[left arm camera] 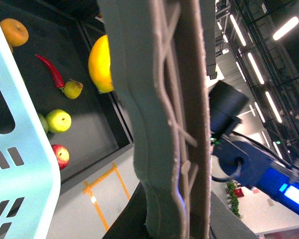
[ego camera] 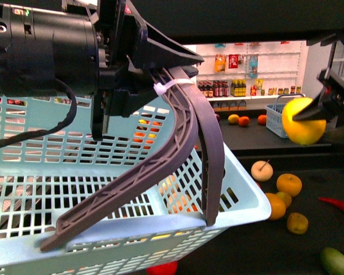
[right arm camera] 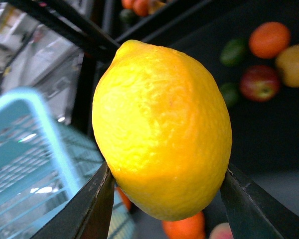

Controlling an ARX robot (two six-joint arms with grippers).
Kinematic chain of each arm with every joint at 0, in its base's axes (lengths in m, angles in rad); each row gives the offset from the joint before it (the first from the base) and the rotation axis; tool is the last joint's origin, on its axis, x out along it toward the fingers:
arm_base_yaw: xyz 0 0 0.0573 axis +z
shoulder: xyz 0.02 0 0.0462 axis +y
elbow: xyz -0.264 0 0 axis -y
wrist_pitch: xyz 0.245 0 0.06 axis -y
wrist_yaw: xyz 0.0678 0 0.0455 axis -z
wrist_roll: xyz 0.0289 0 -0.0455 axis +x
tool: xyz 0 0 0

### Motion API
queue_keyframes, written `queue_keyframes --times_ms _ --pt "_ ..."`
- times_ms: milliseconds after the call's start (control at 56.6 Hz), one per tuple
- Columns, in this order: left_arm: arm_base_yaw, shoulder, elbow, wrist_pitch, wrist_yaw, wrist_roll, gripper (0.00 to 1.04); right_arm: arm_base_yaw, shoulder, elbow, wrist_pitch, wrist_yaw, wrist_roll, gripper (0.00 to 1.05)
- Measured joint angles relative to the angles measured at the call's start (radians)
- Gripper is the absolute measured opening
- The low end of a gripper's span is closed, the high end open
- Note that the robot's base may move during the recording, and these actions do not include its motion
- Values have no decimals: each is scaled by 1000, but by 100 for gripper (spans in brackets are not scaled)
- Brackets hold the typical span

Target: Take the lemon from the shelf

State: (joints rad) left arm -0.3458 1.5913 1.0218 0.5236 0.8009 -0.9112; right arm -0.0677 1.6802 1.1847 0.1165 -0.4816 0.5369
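The lemon (ego camera: pixel 303 121), bright yellow and oval, hangs in the air above the black shelf (ego camera: pixel 275 152), with my right gripper (ego camera: pixel 311 114) shut on it. In the right wrist view the lemon (right arm camera: pixel 162 129) fills the frame, and the two dark fingers (right arm camera: pixel 92 209) of that gripper (right arm camera: pixel 164 201) press against its sides. My left gripper (ego camera: pixel 160 86) is shut on the grey-brown basket handle (ego camera: pixel 178 149) of a light blue basket (ego camera: pixel 74 172) at the front left. The left wrist view shows that handle (left arm camera: pixel 164 124) close up and the lemon (left arm camera: pixel 100 62) behind it.
On the dark lower deck lie oranges (ego camera: pixel 289 184), a cream fruit with a stem (ego camera: pixel 262 171), a red chilli (ego camera: pixel 338 206) and a green fruit (ego camera: pixel 336 260). A small blue basket (ego camera: pixel 275 120) sits behind the lemon. White racks of bottles (ego camera: pixel 241 74) stand far back.
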Motion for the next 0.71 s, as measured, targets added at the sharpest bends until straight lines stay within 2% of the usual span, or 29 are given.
queue_keyframes --times_ms 88,212,707 --pt "0 0 0 0 0 0 9 51 -67 -28 1 -48 10 54" --pt "0 0 0 0 0 0 9 117 -98 -62 8 -62 18 54" --pt "0 0 0 0 0 0 9 304 -62 -166 45 -18 7 54"
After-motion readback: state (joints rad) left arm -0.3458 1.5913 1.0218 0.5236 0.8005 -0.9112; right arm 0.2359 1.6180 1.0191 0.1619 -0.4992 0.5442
